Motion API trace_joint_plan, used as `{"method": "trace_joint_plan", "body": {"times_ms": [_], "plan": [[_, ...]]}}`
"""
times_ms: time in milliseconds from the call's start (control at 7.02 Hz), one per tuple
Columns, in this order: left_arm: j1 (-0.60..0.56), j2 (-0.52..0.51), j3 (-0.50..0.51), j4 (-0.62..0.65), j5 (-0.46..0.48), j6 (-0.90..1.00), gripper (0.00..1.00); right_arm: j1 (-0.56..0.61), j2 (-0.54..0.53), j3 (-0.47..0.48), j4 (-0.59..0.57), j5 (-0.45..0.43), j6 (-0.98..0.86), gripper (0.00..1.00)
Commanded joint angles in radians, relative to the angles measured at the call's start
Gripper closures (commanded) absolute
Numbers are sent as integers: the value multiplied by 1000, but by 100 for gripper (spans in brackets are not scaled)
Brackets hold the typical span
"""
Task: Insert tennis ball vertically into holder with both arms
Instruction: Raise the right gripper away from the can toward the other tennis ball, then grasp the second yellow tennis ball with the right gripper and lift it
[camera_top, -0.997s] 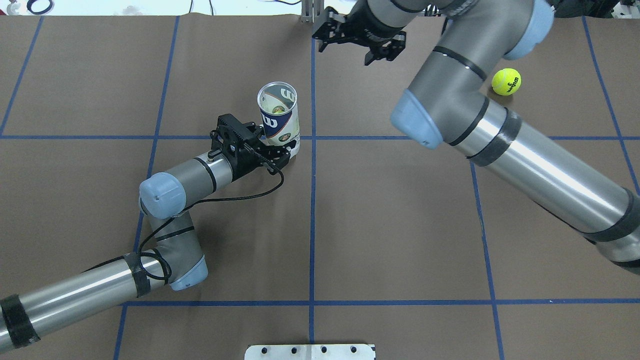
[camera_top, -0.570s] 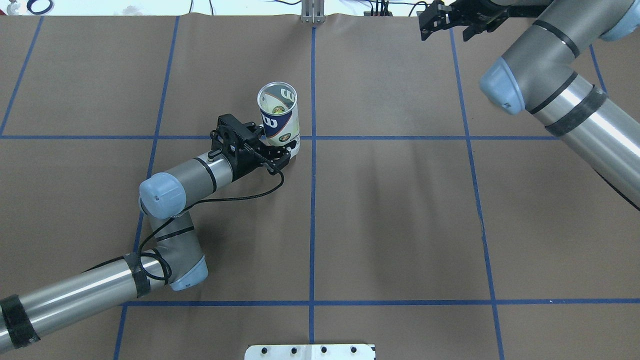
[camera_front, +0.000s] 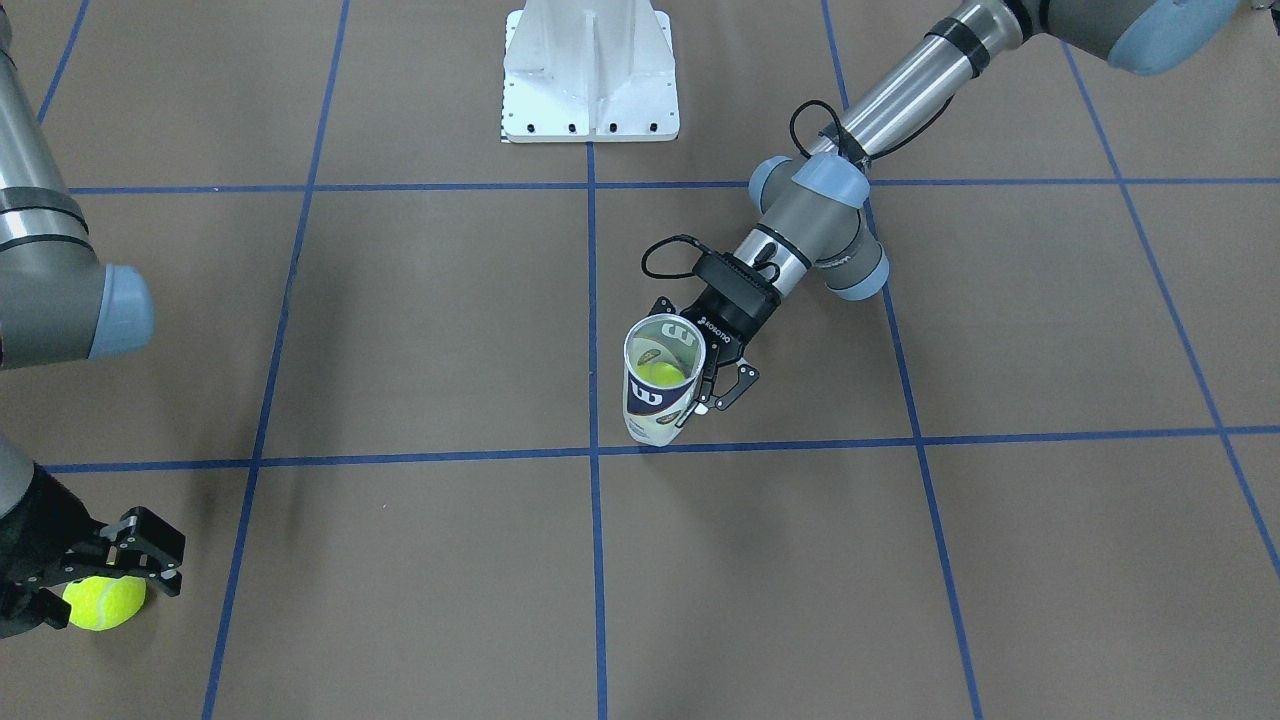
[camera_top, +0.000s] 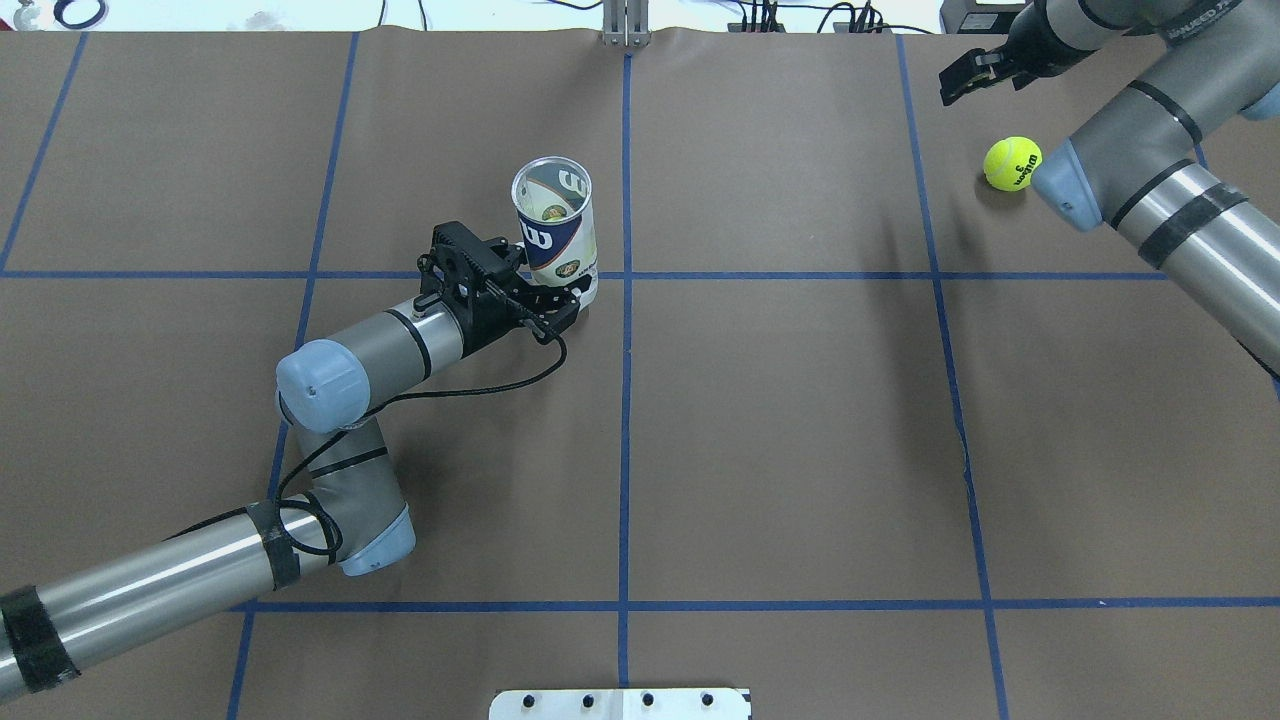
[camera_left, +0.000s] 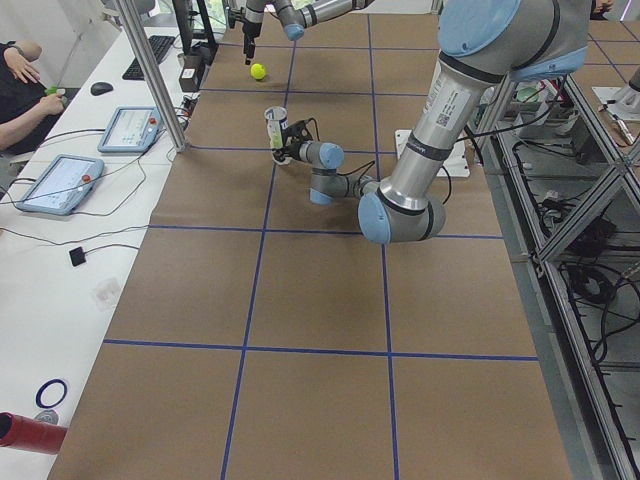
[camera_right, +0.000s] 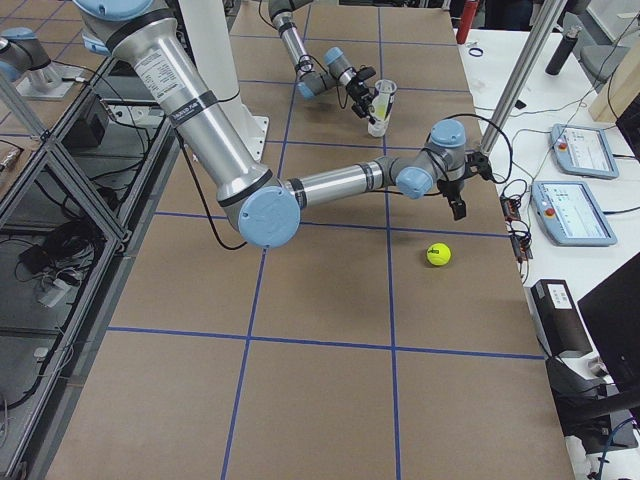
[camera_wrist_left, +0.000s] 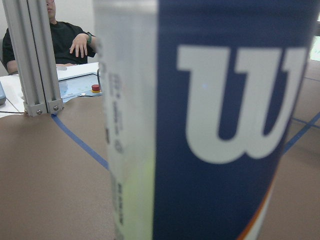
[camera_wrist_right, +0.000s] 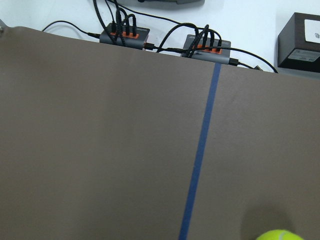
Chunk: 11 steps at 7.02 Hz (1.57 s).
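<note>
Left hand (camera_top: 568, 297) pinches clear plastic navy-label can (camera_top: 556, 235) low; right hand (camera_front: 105, 572) spread over yellow tennis ball (camera_top: 1012, 163), likely light and grippy, grasp across middle.

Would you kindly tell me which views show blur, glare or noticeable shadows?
Left wrist view: the holder fills the frame, soft and out of focus. Right wrist view: crisp paper, the tennis ball cut off at the bottom edge, a soft shadow beside it. Overhead view: glare streaks along the right arm.

tennis ball (camera_wrist_right: 278, 235) cut by right wrist view's bottom edge; holder (camera_wrist_left: 220, 125) blurred up close
</note>
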<state>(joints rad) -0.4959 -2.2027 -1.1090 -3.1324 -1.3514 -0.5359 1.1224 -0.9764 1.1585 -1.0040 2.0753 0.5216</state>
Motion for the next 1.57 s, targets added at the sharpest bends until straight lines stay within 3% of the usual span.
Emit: {"method": "trace_joint_plan", "body": {"times_ms": [0, 1139, 1282, 1424], "plan": [[0, 0, 1, 0, 0, -1, 28, 7, -42, -42, 33, -32, -92, 1], [0, -2, 0, 0, 0, 1, 28, -61, -41, -140, 35, -112, -118, 1], [0, -2, 1, 0, 0, 1, 28, -64, -41, -140, 35, -113, -118, 6], [0, -2, 1, 0, 0, 1, 28, -64, -41, -140, 33, -113, -118, 74]]}}
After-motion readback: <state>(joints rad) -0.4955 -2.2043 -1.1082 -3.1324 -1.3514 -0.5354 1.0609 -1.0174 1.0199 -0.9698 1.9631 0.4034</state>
